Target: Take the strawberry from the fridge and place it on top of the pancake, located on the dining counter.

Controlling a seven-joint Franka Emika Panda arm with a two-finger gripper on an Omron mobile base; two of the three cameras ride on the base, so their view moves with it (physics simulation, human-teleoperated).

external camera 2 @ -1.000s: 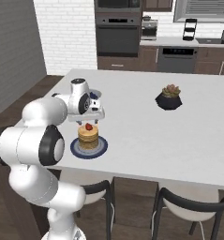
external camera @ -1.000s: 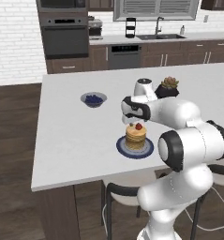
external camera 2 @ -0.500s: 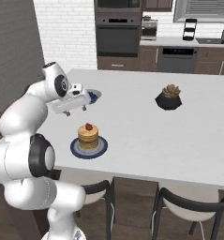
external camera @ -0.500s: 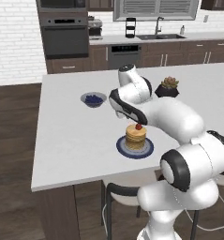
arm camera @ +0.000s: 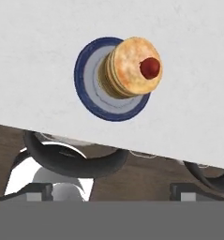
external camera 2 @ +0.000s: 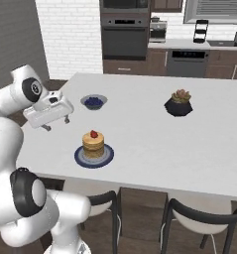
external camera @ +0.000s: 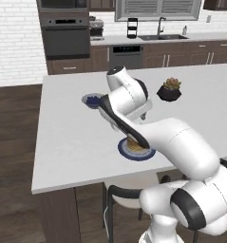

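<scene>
The strawberry [external camera 2: 93, 133] sits on top of the pancake [external camera 2: 93, 145], a tan stack on a blue-rimmed plate [external camera 2: 93, 158] near the front of the dining counter [external camera 2: 154, 134]. My gripper [external camera 2: 56, 124] hangs open and empty over the counter's left edge, left of the plate and clear of it. From the hand view the strawberry [arm camera: 150, 68] lies off-centre on the pancake [arm camera: 127, 65], and the plate [arm camera: 91, 96] is far from my widely spread fingertips [arm camera: 38, 190]. In the left base view my arm covers most of the pancake. The fridge is out of view.
A small dark blue dish [external camera 2: 93, 101] stands behind the pancake, and a potted succulent [external camera 2: 178, 102] sits further right. Dark chair backs [external camera 2: 199, 218] line the counter's near edge. An oven wall and sink counter run along the back.
My hand has lifted off the pancake and swung left to the counter's edge. The strawberry stays on the pancake.
</scene>
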